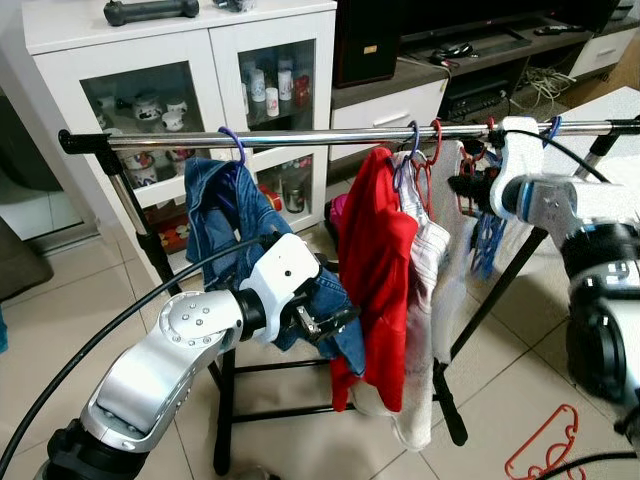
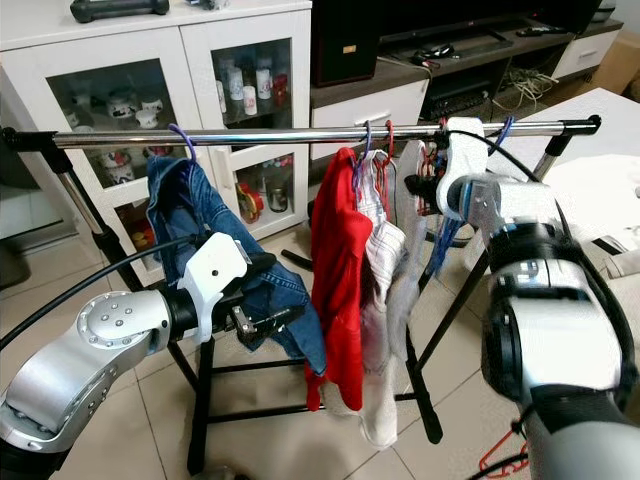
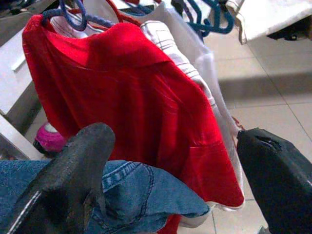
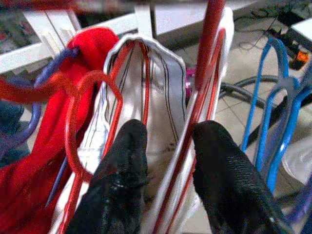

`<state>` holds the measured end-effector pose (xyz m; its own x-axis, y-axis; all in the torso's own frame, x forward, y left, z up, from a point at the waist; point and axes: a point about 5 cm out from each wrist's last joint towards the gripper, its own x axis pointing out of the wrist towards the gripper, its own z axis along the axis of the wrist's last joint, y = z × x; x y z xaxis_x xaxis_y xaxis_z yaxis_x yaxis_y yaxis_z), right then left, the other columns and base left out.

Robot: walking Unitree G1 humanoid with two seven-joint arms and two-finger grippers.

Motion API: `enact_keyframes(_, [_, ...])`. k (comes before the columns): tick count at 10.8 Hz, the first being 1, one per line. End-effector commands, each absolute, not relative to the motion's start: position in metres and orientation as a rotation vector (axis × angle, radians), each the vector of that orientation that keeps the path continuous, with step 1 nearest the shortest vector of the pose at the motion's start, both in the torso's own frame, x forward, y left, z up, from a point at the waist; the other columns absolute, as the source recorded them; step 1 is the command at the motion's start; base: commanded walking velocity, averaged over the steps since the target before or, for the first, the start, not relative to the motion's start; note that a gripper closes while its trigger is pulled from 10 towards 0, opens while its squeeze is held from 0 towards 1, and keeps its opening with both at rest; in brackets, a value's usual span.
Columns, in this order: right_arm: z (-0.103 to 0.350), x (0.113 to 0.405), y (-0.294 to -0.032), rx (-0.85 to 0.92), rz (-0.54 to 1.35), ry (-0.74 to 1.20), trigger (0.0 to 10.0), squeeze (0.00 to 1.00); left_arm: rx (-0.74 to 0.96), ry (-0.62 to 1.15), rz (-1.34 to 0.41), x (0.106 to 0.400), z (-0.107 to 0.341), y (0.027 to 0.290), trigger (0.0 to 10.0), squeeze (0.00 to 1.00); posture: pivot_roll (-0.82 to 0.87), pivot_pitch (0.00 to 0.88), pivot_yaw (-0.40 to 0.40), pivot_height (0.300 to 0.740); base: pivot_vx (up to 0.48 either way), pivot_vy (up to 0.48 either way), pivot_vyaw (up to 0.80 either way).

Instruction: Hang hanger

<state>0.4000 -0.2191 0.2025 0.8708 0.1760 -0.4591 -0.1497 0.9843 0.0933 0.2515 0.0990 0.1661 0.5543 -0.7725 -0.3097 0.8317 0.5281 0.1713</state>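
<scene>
A chrome clothes rail (image 1: 330,137) carries blue jeans (image 1: 215,215) on a purple hanger, a red shirt (image 1: 375,260), a white striped shirt (image 1: 430,290) and blue hangers (image 1: 487,245). My right gripper (image 1: 468,185) is raised just under the rail, right of the white shirt. In the right wrist view its fingers (image 4: 122,170) are open at the rod of a red hanger (image 4: 195,112), beside the white shirt's collar. My left gripper (image 1: 330,325) stands open low in front of the rack. One finger (image 3: 83,161) rests against the jeans, and the red shirt (image 3: 146,97) lies just beyond.
A white glass-door cabinet (image 1: 200,60) with a dumbbell (image 1: 150,10) on top stands behind the rack. A TV stand (image 1: 480,50) is at the back right. An empty red hanger (image 1: 545,445) lies on the tiled floor at the right, near the rack's black legs (image 1: 450,400).
</scene>
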Motion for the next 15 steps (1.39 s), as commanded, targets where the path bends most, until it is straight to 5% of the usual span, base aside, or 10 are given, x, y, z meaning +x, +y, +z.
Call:
enact_keyframes(1, [0.207,0.403,-0.217,0.061,0.166,0.465,0.0,0.00,0.329,0.211,-0.964,0.251,0.166,0.099,10.0,0.00,-0.03,0.000,-0.012,0.740,0.000,0.000,0.00])
enact_keyframes(15, [0.211,0.402,-0.229,0.030,0.210,0.369,0.0,0.00,0.348,0.220,-0.950,0.252,0.163,0.097,10.0,0.00,-0.02,0.000,-0.008,0.740,0.000,0.000,0.00])
